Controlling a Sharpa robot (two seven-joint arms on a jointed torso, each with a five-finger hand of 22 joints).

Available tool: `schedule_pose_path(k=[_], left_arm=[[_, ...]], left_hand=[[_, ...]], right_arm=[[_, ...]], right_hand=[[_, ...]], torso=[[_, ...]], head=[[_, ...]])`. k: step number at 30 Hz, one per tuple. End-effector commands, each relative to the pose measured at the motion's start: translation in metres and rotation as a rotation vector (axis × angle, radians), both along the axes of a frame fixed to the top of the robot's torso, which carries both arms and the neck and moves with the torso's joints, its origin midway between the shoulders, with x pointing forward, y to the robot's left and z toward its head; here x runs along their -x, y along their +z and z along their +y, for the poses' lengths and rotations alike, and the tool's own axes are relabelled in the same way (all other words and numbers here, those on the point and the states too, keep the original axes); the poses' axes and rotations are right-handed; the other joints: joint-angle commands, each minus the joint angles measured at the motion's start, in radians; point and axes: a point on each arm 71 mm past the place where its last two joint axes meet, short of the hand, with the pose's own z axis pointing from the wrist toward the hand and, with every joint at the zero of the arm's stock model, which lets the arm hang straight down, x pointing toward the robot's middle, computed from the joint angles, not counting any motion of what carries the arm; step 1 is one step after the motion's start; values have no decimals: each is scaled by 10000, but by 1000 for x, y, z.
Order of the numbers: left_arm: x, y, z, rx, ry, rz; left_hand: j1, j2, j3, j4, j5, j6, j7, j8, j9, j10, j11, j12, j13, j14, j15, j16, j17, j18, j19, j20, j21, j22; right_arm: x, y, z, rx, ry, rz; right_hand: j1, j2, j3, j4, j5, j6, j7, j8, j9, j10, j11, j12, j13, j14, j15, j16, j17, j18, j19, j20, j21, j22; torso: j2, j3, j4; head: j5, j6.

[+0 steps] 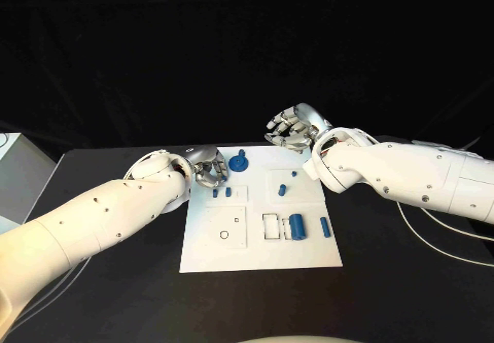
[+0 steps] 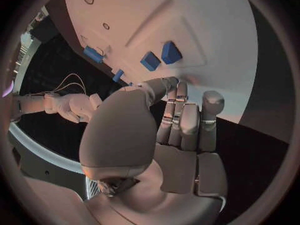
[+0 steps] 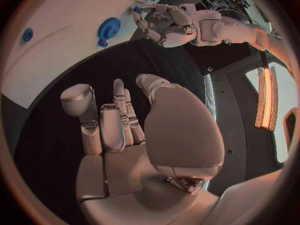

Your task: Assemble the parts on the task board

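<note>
Left hand [image 1: 209, 170], fingers curled around a small blue part, hovers over the task board's [image 1: 263, 250] far left corner beside the round blue part [image 1: 239, 163]. Right hand [image 1: 293, 126], fingers loosely apart, empty, is raised beyond the far edge.

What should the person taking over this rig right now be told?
Left hand: at the board's far left corner, fingers curled, holding a small blue part.
Right hand: raised beyond the board's far edge, holding nothing.
White board: flat mid-table. A round blue gear sits near its far edge, two small blue blocks just in front of the left hand, a big blue cylinder and a thin blue bar on the right side.
Done: cannot tell.
Left: several board slots look unfilled; the left hand still holds a part.
</note>
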Motion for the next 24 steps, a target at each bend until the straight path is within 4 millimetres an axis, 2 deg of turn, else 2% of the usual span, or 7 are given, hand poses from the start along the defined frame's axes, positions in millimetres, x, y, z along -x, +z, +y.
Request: schedule_pose_path(k=[1,7,12,15,17,19,24], left_arm=[[3,-6,0,-18,-27,165],[4,-5,1,79,13,78],[4,-5,2,91,67,52],[3,-5,3,78,113,58],[3,-5,4,81,156,40],[3,-5,5,88,197,17],[3,-5,7,119,265,-40]], left_hand=[[-94,3,0,-81,31,-4,51,-42,-3,-42,54,-68,-15,-92,8,-60,-10,-119,-46,-5,-31,-4],[-111,-28,1,-104,35,-32,69,-85,-4,-75,76,-147,-17,-106,27,-59,-19,-115,-69,10,-42,-15],[-140,-52,15,-123,40,-93,97,-158,-12,-122,108,-254,-18,-159,57,-74,-90,-99,-145,36,-91,-77],[-177,-89,36,-145,41,-245,129,-295,-43,-166,148,-369,-12,-199,91,-76,-121,-88,-202,71,-124,-113],[-235,-156,90,-162,56,-603,206,-564,-129,-290,219,-550,-23,-227,158,-65,-133,-82,-242,127,-148,-136],[-288,-215,134,-176,58,-935,162,-798,-206,-317,216,-668,-12,-267,166,-63,-178,-65,-285,158,-178,-170],[-357,-287,156,-177,66,-1203,177,-990,-268,-365,246,-789,-2,-288,189,-55,-195,-57,-317,180,-208,-202]], right_arm=[[0,0,1,97,140,-17],[0,0,1,94,127,-28],[0,0,1,94,110,-33],[0,0,1,95,104,-28],[0,0,0,96,99,-26],[0,0,0,97,93,-25],[0,0,0,100,90,-21]], right_hand=[[-105,-14,-45,1,42,0,75,-60,9,-86,31,-81,-28,114,54,39,23,30,63,-4,11,8],[-108,-17,-52,0,41,-14,82,-69,7,-99,38,-103,-53,109,59,24,4,33,59,0,-10,-2],[-111,-25,-88,-13,38,-53,109,-99,3,-169,71,-188,-145,74,85,-52,-87,51,23,20,-140,-72],[-107,-17,-116,-23,37,-64,129,-111,3,-240,96,-258,-218,48,105,-100,-138,63,-6,36,-233,-122],[-106,-14,-128,-26,37,-67,136,-115,4,-263,104,-282,-246,34,112,-128,-170,73,-24,43,-298,-159],[-105,-13,-136,-28,37,-71,140,-119,3,-278,109,-296,-263,28,117,-140,-184,76,-31,46,-322,-172],[-102,-10,-153,-33,37,-77,150,-125,3,-311,121,-327,-300,18,126,-156,-198,81,-43,55,-360,-192]], torso=[[0,-10,4],[-8,-4,7],[-6,-14,12],[-7,-13,13],[-5,-11,15],[-2,-9,9],[-1,-9,8]], head=[[-5,3],[0,9],[-4,13],[0,4],[1,-2],[4,11],[12,8]])
